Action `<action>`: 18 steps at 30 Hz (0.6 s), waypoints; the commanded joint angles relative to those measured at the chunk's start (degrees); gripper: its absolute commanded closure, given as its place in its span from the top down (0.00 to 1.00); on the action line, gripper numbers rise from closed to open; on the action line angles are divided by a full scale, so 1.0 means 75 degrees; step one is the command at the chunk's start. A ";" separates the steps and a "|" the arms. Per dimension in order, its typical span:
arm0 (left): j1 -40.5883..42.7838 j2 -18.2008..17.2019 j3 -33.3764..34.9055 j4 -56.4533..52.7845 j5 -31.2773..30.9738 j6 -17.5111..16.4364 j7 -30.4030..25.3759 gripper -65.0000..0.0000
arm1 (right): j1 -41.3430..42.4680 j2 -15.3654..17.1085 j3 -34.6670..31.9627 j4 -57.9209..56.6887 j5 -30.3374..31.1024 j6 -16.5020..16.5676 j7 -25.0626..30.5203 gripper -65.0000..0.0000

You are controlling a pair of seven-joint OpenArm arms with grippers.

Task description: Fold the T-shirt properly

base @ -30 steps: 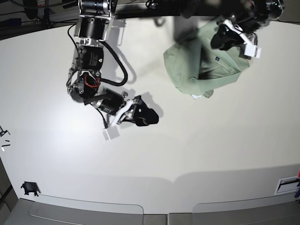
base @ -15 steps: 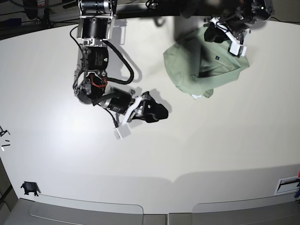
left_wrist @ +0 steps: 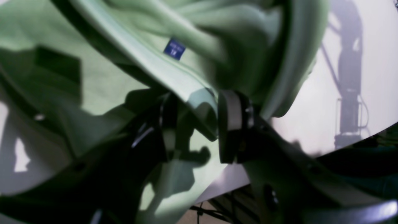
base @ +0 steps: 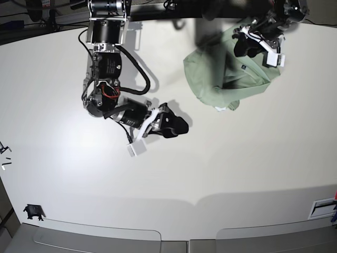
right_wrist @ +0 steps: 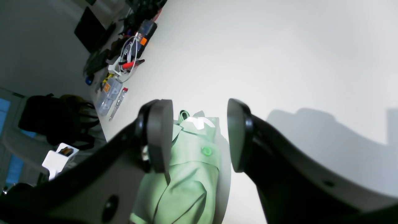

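Note:
The T-shirt (base: 221, 79), pale mint green, lies bunched at the table's back right, its small dark label (base: 244, 66) facing up. My left gripper (base: 244, 46) hovers over its far part. In the left wrist view the left gripper (left_wrist: 199, 127) stands open, a collar fold of the T-shirt (left_wrist: 93, 90) runs loosely between the jaws, and a blue label (left_wrist: 174, 49) shows beyond. My right gripper (base: 178, 126) is open over bare table just left of the shirt. In the right wrist view, the right gripper (right_wrist: 199, 133) frames the T-shirt (right_wrist: 183, 174) and a green button (right_wrist: 205, 151).
Cables, tools and small boxes (right_wrist: 124, 62) crowd the table edge beyond the shirt in the right wrist view. A small black piece (base: 33, 212) lies near the front left corner. A white part (base: 322, 208) sits at the front right edge.
My right gripper slid to the right toward the shirt, then held still. My left gripper lifted toward the back, then came down a little over the shirt. The shirt's shape looks unchanged.

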 commanded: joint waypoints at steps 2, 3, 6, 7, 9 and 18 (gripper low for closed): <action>0.0023 -0.0029 -0.0020 0.0125 -0.0134 -0.0052 -0.0114 0.31 | 0.0166 -0.0020 -0.0009 0.0143 0.0221 0.0085 0.0169 0.41; 0.0026 -0.0026 -0.0020 0.0119 -0.0134 -0.0050 -0.0096 0.31 | 0.0166 -0.0023 -0.0009 0.0143 0.0221 0.0085 0.0169 0.41; 0.0023 -0.0029 0.0029 -0.0026 -0.0149 -0.0052 -0.0070 0.31 | 0.0169 -0.0020 -0.0009 0.0143 0.0221 0.0085 0.0172 0.41; 0.0023 -0.0029 0.0090 -0.0117 -0.0152 -0.0055 -0.0061 0.31 | 0.0169 -0.0020 -0.0009 0.0143 0.0221 0.0085 0.0175 0.41; 0.0023 -0.0029 0.0280 -0.0344 -0.0166 -0.0055 -0.0064 0.31 | 0.0169 -0.0023 -0.0009 0.0143 0.0221 0.0085 0.0181 0.41; -0.0003 -0.0032 0.0624 -0.0659 -0.0169 -0.0096 -0.0073 0.18 | 0.0169 -0.0020 -0.0009 0.0143 0.0221 0.0085 0.0178 0.41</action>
